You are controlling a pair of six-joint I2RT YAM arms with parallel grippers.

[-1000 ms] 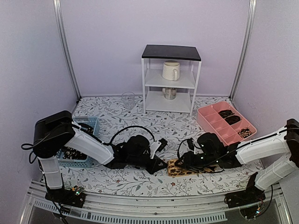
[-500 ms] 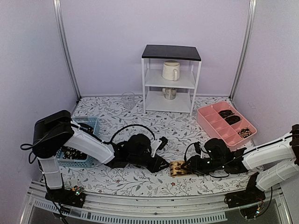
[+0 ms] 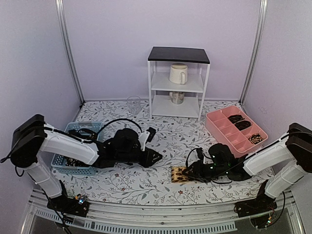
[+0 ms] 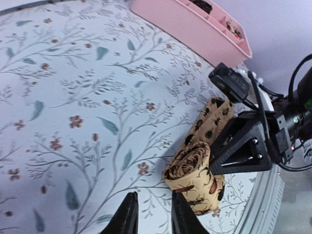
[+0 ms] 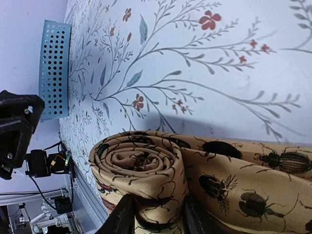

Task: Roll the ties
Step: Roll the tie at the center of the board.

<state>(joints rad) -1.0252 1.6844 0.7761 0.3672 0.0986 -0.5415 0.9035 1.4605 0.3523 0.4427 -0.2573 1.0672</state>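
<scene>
The right end effector point(image 5: 155, 218) pinches the rolled end of the tan beetle-print tie point(image 4: 191, 168), likely keeping the coil from springing loose on the tabletop point(image 4: 73, 97). The left end effector point(image 4: 152, 219) hovers nearby, fingers slightly parted and empty, clear of the roll.

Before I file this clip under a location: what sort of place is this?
Probably a robot test booth: plain lilac walls with metal corner posts, left arm and right arm mounted at a floral table, a white shelf.
</scene>
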